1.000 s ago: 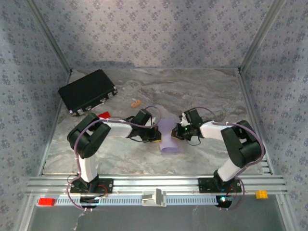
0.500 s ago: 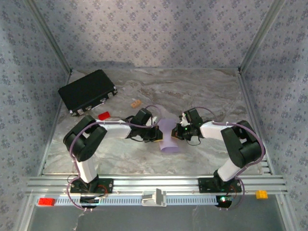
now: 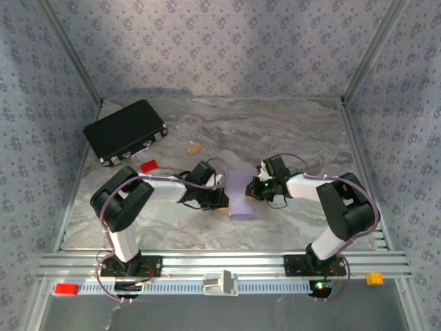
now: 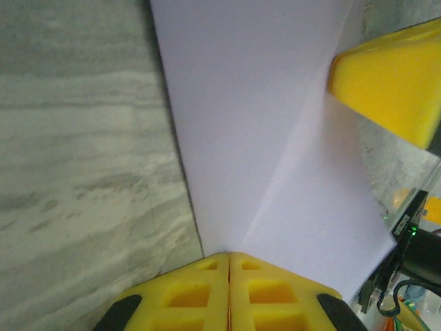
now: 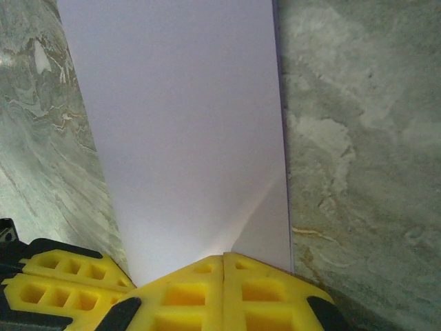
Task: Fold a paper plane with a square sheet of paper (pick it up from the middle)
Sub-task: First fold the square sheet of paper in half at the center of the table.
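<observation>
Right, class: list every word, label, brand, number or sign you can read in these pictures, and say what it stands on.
There is no readable text.
On the lilac sheet of paper: nothing, it is plain.
On the black case: no legible label.
On the red block and the tan block: too small to tell.
On the wallpaper: a floral pattern, no letters.

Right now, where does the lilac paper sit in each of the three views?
Top external: lilac paper just below picture centre.
Left wrist: paper in the middle, from top edge down to the left fingers.
Right wrist: paper in the middle, top edge down to the right fingers.
Shared landmark: grey marbled table.
</observation>
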Controlling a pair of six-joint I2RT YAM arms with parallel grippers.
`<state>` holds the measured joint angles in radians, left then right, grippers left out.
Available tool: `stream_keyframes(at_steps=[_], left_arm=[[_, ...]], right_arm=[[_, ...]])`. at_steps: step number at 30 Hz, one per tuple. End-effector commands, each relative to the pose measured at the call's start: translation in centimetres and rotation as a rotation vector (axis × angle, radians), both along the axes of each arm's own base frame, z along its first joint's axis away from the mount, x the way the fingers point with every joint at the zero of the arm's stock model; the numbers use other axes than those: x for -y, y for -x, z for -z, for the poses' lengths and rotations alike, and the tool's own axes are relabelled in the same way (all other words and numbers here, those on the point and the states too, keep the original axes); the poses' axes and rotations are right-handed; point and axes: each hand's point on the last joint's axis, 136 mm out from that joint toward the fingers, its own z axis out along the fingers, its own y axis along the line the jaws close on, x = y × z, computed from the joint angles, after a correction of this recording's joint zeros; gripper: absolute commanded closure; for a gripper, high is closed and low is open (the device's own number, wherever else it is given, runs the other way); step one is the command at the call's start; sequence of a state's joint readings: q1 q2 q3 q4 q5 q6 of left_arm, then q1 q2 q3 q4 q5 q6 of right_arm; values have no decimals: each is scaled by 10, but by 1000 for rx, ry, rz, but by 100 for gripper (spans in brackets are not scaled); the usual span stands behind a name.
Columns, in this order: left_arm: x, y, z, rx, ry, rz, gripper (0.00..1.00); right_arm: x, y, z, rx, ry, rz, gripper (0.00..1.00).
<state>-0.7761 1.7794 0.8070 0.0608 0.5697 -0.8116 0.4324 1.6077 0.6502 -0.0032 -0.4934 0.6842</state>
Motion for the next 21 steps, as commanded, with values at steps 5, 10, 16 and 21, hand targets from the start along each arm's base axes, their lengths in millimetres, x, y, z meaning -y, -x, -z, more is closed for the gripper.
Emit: stream_keyframes(at_steps=[5, 10, 16, 21], left_arm=[[18, -4, -34, 35, 56, 12, 92], [26, -3, -28, 3, 87, 11, 92], [21, 11, -7, -48, 42, 42, 92], [3, 27, 9, -53, -65, 80, 92]], right_arm=[[39, 34, 42, -149, 193, 62, 100], [39, 35, 43, -149, 195, 59, 100], [40, 36, 44, -152, 198, 61, 100], [42, 38, 46, -159, 211, 61, 100]])
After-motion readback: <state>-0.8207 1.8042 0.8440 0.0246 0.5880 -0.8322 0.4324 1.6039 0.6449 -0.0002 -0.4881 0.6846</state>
